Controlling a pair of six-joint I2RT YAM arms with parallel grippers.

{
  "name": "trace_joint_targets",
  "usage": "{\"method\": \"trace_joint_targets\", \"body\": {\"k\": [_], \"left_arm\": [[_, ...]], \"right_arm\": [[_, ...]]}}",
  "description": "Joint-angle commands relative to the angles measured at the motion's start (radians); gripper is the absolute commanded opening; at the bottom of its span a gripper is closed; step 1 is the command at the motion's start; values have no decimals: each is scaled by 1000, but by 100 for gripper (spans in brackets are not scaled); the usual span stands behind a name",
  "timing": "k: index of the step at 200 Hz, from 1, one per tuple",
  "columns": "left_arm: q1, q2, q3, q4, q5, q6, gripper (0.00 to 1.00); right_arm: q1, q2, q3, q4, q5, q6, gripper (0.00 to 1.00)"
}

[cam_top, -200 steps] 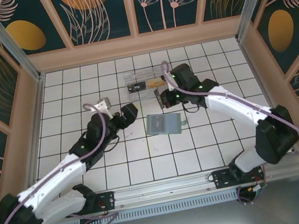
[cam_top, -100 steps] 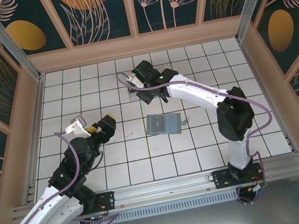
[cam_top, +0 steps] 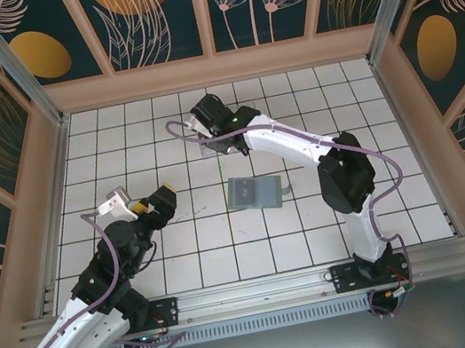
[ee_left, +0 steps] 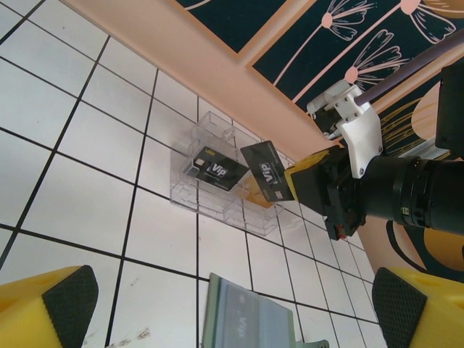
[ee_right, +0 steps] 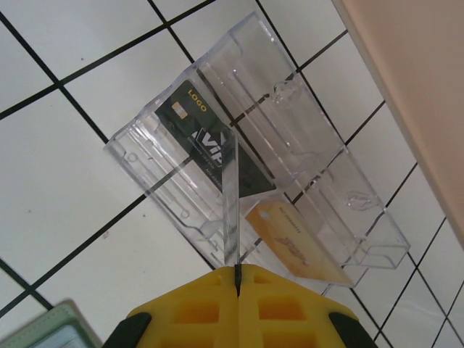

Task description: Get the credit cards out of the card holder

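right gripper (ee_right: 237, 272), at the bottom centre of its wrist view, is clenched on a vip card (ee_right: 232, 203), seen edge-on over the clear holder (ee_right: 319, 174). a black card (ee_right: 190, 123) and a gold card (ee_right: 290, 243) lie in the holder. left gripper (cam_top: 154, 201), at the lower left of the top view, is released and holds nothing.

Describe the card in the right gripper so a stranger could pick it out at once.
Find the clear card holder near the table's far wall. Over it the right gripper is shut on a black VIP card. Unlike the black card lying flat inside the holder and the gold card beside that, it hangs tilted in the air.
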Motion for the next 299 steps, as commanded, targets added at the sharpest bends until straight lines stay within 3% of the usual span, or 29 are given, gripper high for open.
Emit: {"method": "trace_joint_targets", "body": {"k": [1, 86, 168, 299], "left_arm": [[4, -5, -13, -5, -12, -3, 98], [3, 24, -20, 7, -10, -5, 99], [4, 34, -12, -3, -14, -2, 99], [4, 53, 0, -9, -20, -1, 99]], "right_arm": [[-2, 32, 43, 22, 32, -35, 0], [-13, 46, 43, 80, -14, -82, 0], [-11, 18, -83, 209, -28, -287, 0], [4, 6, -196, 362, -1, -491, 0]]}}
